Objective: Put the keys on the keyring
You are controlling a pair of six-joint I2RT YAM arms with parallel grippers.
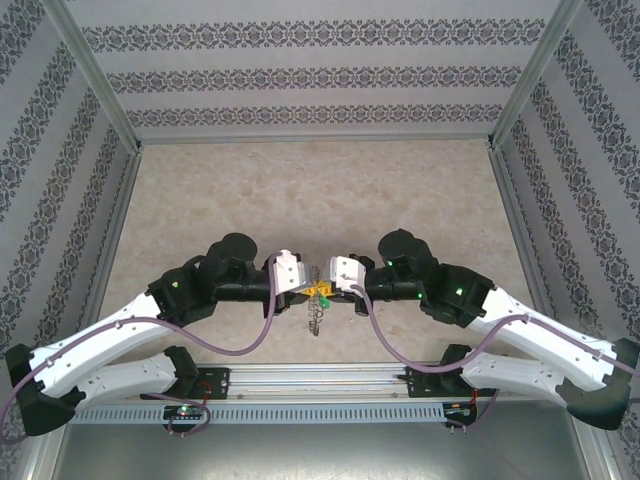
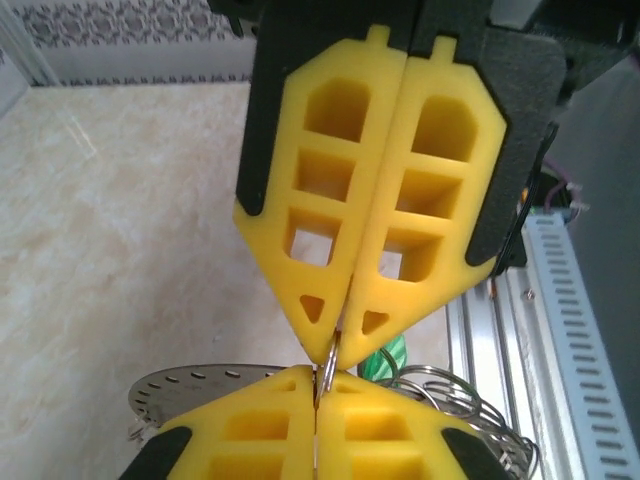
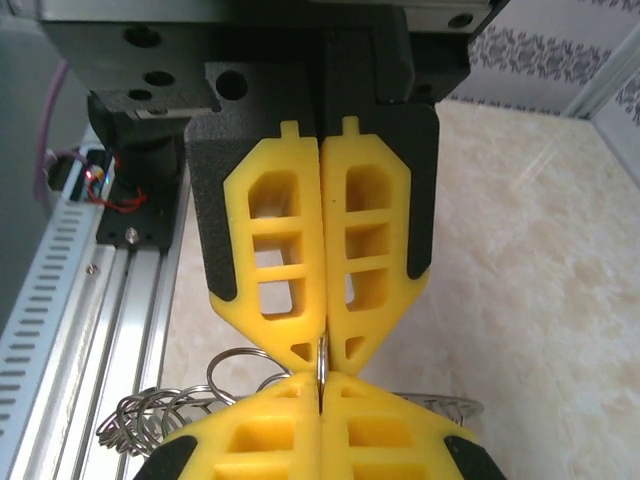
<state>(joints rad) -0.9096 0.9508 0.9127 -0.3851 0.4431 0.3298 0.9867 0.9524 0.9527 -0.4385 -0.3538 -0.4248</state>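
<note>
Keyring [image 1: 314, 310] edge-on between shut jaws, long axis far-to-near

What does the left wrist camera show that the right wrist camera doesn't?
Left wrist: the green key head beside the tips. Right wrist: red wires above the slotted rail. Both: the left pincer and right pincer shut tip to tip on a thin metal ring, with wire loops beside them.

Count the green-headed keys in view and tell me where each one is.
1. The green-headed key sits low in the left wrist view, right beside the keyring and its wire loops. Other keys may be hidden among those loops.
</note>
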